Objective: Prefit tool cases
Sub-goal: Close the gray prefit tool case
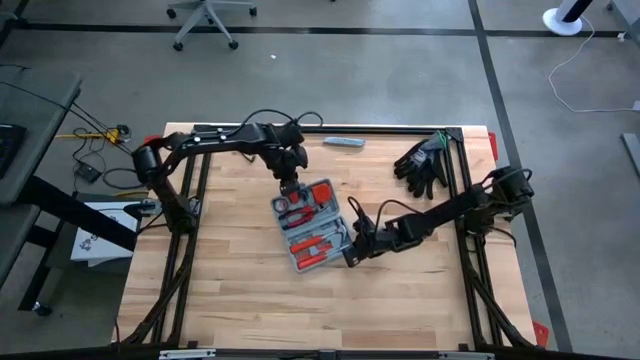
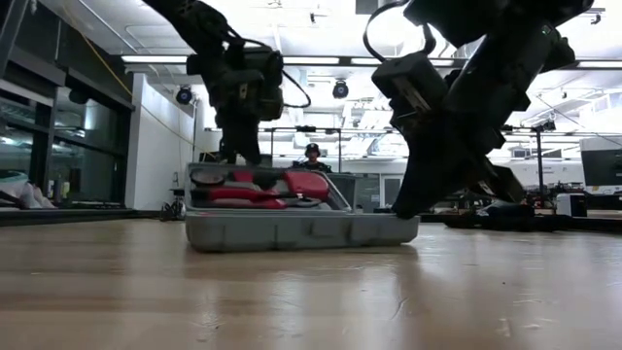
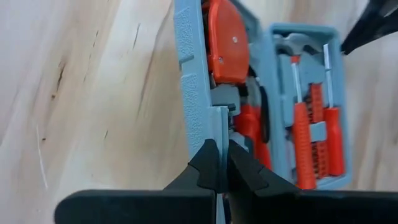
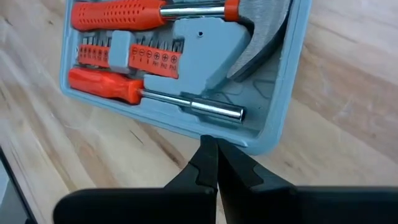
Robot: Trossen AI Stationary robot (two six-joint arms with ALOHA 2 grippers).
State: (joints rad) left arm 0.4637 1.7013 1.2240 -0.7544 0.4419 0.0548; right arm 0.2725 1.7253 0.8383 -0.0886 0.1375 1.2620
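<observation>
Tool case (image 1: 311, 225) lying open mid-table, clenched left gripper (image 1: 291, 186) and right gripper (image 1: 352, 256) at opposite edges, black gloves (image 1: 424, 163) and apparently slim grey bar (image 1: 344, 142) well apart.

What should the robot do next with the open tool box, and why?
Probably lift the lid side to fold it shut. The tool case lies open with its tools seated. The shut left gripper sits at the edge of one half, and the shut right gripper at the edge of the other.

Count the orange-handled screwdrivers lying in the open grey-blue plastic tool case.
1 visible: an orange-handled screwdriver beside the bit row; others may be hidden.
</observation>
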